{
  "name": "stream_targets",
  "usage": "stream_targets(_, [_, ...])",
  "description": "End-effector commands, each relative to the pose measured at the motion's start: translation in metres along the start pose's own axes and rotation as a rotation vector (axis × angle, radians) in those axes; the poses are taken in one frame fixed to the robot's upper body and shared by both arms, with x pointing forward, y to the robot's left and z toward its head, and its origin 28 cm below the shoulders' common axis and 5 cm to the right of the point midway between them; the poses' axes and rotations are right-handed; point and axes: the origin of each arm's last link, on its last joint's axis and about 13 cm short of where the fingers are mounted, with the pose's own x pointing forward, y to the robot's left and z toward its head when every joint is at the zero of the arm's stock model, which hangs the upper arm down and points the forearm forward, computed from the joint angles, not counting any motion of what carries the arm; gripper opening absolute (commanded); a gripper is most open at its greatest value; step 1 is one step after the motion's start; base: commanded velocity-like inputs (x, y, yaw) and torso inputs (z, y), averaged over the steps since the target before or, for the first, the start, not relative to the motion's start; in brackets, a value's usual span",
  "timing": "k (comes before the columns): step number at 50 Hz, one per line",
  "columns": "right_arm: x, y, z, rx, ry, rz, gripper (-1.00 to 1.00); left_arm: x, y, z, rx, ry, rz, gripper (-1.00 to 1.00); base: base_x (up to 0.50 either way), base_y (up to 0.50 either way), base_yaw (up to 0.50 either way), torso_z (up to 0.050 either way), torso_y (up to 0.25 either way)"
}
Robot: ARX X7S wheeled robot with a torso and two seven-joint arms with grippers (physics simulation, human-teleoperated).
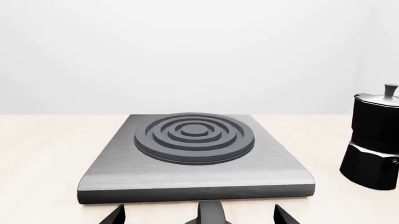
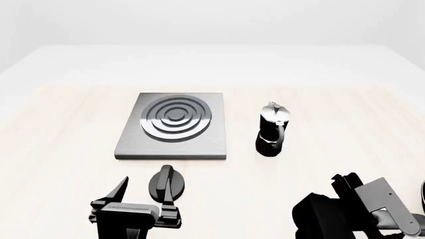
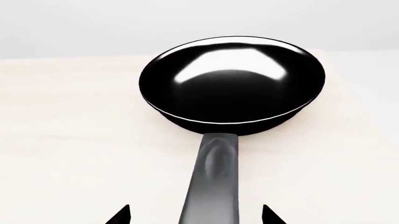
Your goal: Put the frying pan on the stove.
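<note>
Head view: the left arm sits low at the near edge of the counter (image 2: pixel 59 149), its pincer (image 2: pixel 143 194) pointing forward toward the stove (image 2: pixel 174 127). Its two fingers stand apart, released, with a small dark rounded object (image 2: pixel 163 183) on the counter by the right finger; whether they touch cannot be told. The right arm occupies the lower right corner, its body turned toward the right edge of this view; its pincer tips do not show here.

Left wrist view: the stove (image 1: pixel 193 156) lies directly ahead of the pincer (image 1: pixel 199 217), with one set of concentric burner rings (image 1: pixel 194 136) in the middle of the plate. One moka pot (image 1: pixel 373 140) stands upright on the counter beside the stove, apart from it. The same dark object (image 1: pixel 210 213) shows between the finger tips.

Right wrist view: one pan (image 3: pixel 232 84) rests on the counter (image 3: pixel 68 121), bowl upward, well apart from the stove; in the head view only a thin dark sliver shows at the right border, too little to identify. The pan's long axis runs along the pincer's line of sight: the bowl is the far end, and the handle (image 3: pixel 213 182) points back toward the pincer (image 3: pixel 196 217). The two finger tips stand wide on either side of the handle's near end, not closed on it; the pincer is released.

Count: one stove, one pan, one moka pot, one dark object, two arms.
</note>
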Motion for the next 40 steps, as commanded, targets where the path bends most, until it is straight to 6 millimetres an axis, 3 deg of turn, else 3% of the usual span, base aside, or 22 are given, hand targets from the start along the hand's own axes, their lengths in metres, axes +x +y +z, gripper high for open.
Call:
stream_targets(1, [0.0016,0.0031,-0.0012,0.002,0.01,-0.008,1.0,0.0002,0.0007,-0.001,0.001,0.003,0.003,1.0,0.0,0.0,0.0,0.0,0.0])
stream_targets(37, [0.0093,-0.0046,-0.009,0.008,0.065,-0.013,1.0,0.0002,-0.0012,-0.0001,0.006,0.002,-0.006,1.0,0.0,0.0,0.0,0.0,0.0])
stream_targets(38, [0.0094,-0.005,-0.0089,0.008,0.066,-0.02,-1.0,-0.0002,-0.0016,0.0,0.006,0.002,-0.008,1.0,0.0,0.0,0.0,0.0,0.0])
stream_targets(40, [0.009,-0.0053,-0.0087,0.004,0.062,-0.021,-1.0,-0.0004,-0.0017,0.0002,0.006,0.001,-0.008,1.0,0.0,0.0,0.0,0.0,0.0])
